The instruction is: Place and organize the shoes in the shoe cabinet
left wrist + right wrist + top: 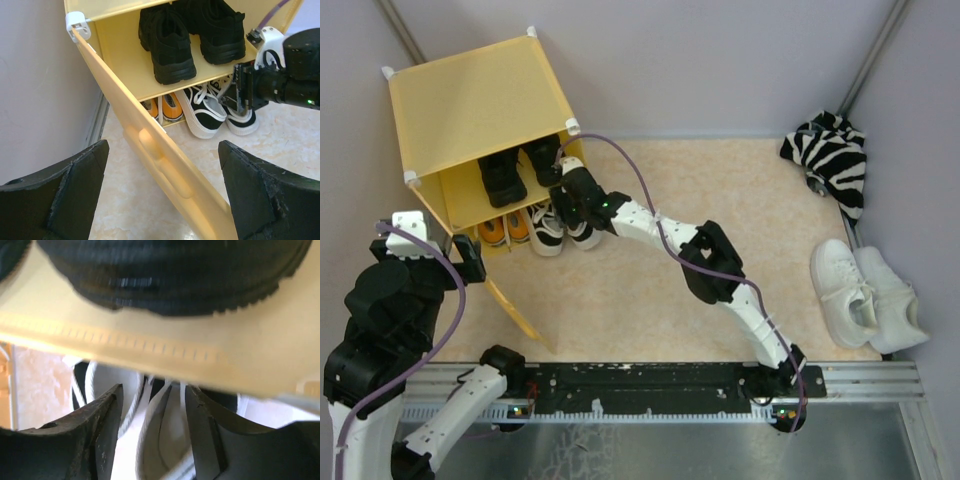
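Top, left-wrist and right-wrist views of the shoe-storage scene. The shoe cabinet stands at the far left of the bench, and its door panel is swung open toward the arms. On the inner shelf sits the chunky all-black pair, toes inward. In the lower compartment the orange canvas sneakers lie at the left. Beside them on the right, the black-and-white sneakers have their heels projecting past the cabinet front. The plain white sneakers lie side by side on the bench at the far right, well apart from the cabinet. Behind them the zebra-striped cloth sits in the far right corner. The left pincer hovers near the open door with its fingers spread wide, holding nothing, and the door edge runs between them in its wrist view. The right pincer reaches to the cabinet front just under the shelf edge. Its jaws are set narrow astride the white collar of a black-and-white sneaker. Whether the pads actually press on that collar cannot be told.
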